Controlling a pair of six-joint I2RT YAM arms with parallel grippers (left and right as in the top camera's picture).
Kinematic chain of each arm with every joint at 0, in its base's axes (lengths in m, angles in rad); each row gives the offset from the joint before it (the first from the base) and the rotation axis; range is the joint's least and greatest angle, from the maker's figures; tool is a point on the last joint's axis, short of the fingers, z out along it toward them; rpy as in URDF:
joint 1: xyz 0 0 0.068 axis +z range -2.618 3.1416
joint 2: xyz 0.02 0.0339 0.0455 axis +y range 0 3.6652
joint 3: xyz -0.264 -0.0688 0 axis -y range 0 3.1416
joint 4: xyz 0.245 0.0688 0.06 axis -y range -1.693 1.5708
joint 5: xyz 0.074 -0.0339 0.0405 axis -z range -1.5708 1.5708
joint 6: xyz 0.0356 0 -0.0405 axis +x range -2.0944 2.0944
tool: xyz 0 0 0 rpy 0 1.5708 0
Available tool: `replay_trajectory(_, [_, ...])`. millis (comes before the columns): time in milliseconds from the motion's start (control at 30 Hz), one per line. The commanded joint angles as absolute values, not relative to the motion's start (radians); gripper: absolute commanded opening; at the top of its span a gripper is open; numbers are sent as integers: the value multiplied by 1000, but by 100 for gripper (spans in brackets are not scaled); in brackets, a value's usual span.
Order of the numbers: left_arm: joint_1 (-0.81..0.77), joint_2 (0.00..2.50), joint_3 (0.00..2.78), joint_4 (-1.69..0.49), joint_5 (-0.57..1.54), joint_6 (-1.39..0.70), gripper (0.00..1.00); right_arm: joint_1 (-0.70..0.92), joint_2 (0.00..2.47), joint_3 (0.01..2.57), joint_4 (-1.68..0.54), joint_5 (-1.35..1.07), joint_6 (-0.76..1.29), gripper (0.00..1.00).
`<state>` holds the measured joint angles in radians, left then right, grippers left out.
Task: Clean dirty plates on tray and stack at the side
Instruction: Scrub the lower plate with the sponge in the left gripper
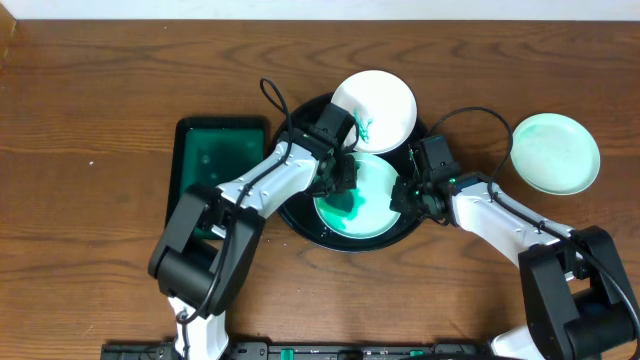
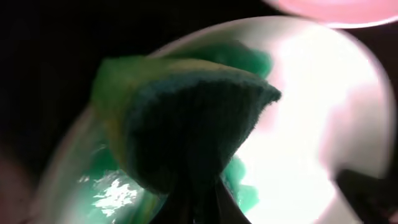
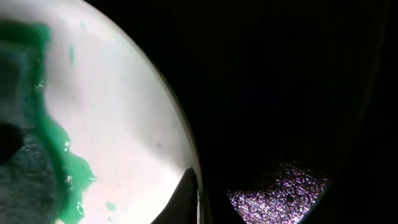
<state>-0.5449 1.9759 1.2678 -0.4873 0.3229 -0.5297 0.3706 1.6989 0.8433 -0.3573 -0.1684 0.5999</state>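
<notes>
A pale mint plate point(image 1: 372, 190) smeared with green paint lies in the black round tray point(image 1: 303, 224). My left gripper point(image 1: 341, 183) is over it, shut on a yellow-and-dark-green sponge point(image 2: 186, 118) that presses on the wet plate point(image 2: 298, 106). The right gripper point(image 1: 407, 194) is shut on this plate's right rim point(image 3: 186, 155); one dark fingertip point(image 3: 184, 194) lies on the inner face. A white plate point(image 1: 375, 108) with a small green smear rests on the tray's far rim. Another mint plate point(image 1: 555, 152) lies on the wood table at the right.
A dark green rectangular tray point(image 1: 215, 160) sits left of the black tray, beside the left arm. Black cables loop above both wrists. Brown tabletop point(image 1: 90, 110) stretches to the far left and along the front.
</notes>
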Motion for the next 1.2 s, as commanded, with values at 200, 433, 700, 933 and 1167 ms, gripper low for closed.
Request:
replay_trajectory(200, [-659,2087,1252,-363,692,-560,7,381,1747,836,-362,-192,613,1])
replay_trajectory(433, [-635,2087,1252,-351,748,-559,7,381,1747,836,-374,-192,613,1])
replay_trajectory(700, [-517,2087,1252,-625,347,-532,7,381,1747,836,-382,-192,613,1])
replay_trajectory(933, [-426,2087,1252,-733,120,-488,7,381,1747,836,-382,-192,613,1])
replay_trajectory(1167, [-416,2086,1253,-729,-144,-580,7,381,1747,836,-382,-192,613,1])
